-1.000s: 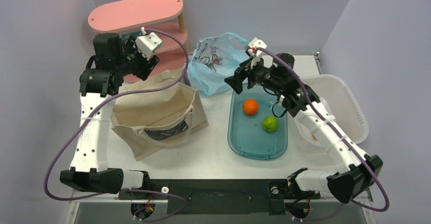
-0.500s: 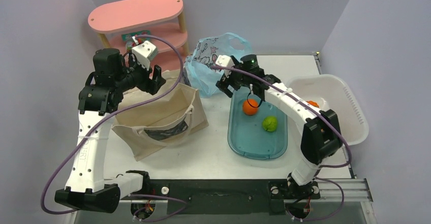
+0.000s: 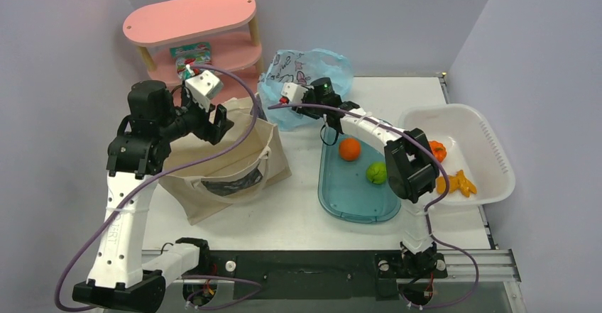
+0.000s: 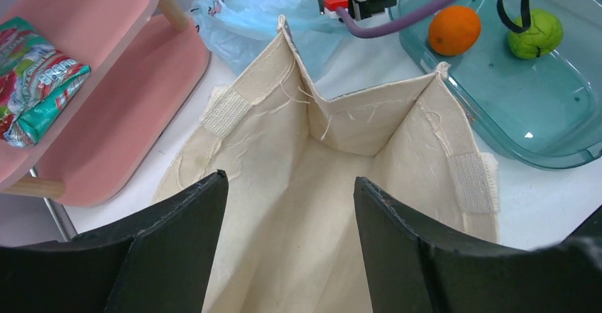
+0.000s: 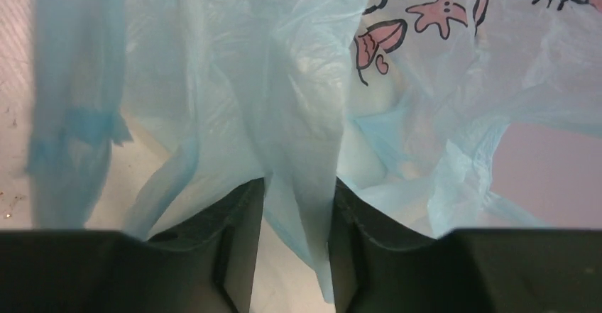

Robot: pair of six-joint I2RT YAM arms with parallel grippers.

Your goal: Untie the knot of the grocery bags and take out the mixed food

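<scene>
On the desk (image 3: 298, 213), the beige cloth tote (image 3: 213, 157) is gaping under the left claw (image 4: 291, 192), which is spread wide and holding nothing. The thin, crinkly blue bag (image 3: 312, 68) is sagging at the back beside the tote. A fold is hanging between the right claw (image 5: 298, 206)'s close-set fingers, pinched or not I cannot tell. The round orange (image 3: 349, 149) and green fruit (image 3: 377, 173) are sitting in the glossy teal tub (image 3: 355, 203) and the flat packet (image 3: 190, 50) on the pink shelf (image 3: 188, 16), so unloading is looking nearly done.

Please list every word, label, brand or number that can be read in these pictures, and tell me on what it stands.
Nothing can be read with certainty.
On the snack packet on the pink shelf: printed lettering, too blurred.
On the blue plastic bag: only doodles show, no legible letters.
On the left arm: dark marking, too small.
</scene>
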